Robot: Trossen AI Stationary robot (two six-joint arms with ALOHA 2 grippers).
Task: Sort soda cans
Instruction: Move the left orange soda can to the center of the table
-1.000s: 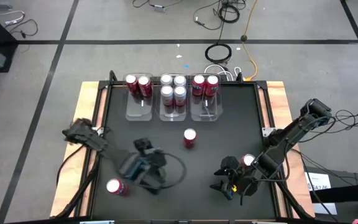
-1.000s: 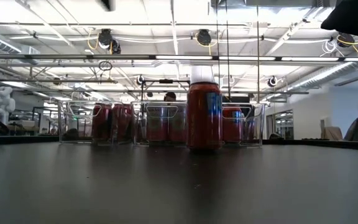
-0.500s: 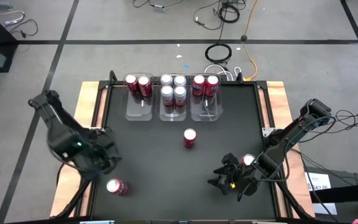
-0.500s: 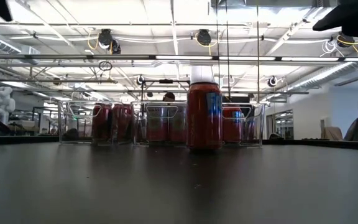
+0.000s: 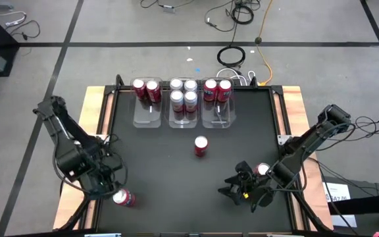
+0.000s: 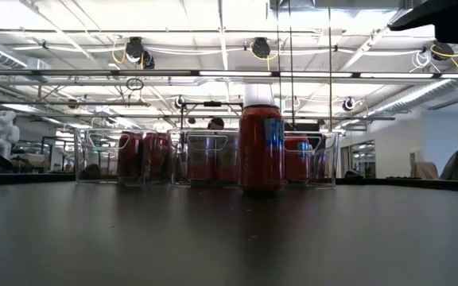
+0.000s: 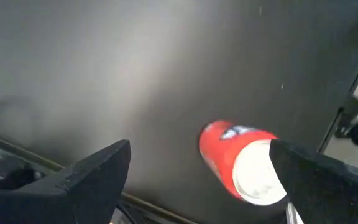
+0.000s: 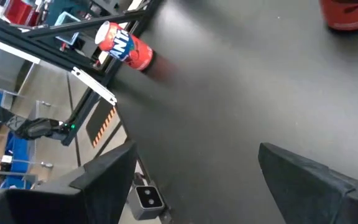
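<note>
The black table point(image 5: 143, 158) carries three clear bins point(image 5: 183, 113) in a row along its far edge. The left bin holds two red cans point(image 5: 146, 89), the middle bin four silver cans point(image 5: 183, 93), and the right bin two red cans point(image 5: 217, 89), all upright at the far ends of their bins.

One red can point(image 5: 201, 146) stands upright alone near the middle of the table, in front of the bins and apart from them. In the low view this can point(image 6: 261, 143) is the nearest object, with the bins lined up behind it.

A second loose red can point(image 5: 123, 197) stands upright near the front left corner of the table. The left gripper point(image 5: 101, 181) hangs just beside it toward the table's left edge, fingers spread wide and holding nothing. In the left wrist view the can point(image 7: 244, 160) lies between the two fingers point(image 7: 98, 171) but ahead of them, untouched.

A third loose red can point(image 5: 262, 170) sits near the right front edge, partly hidden behind the right arm; whether it is upright cannot be judged with confidence. The right gripper point(image 5: 234, 191) is well above the table just left of that can, fingers parted and empty. Its wrist view shows bare table between the fingers point(image 8: 303, 171) and the second loose can point(image 8: 124, 45) well beyond them.
</note>
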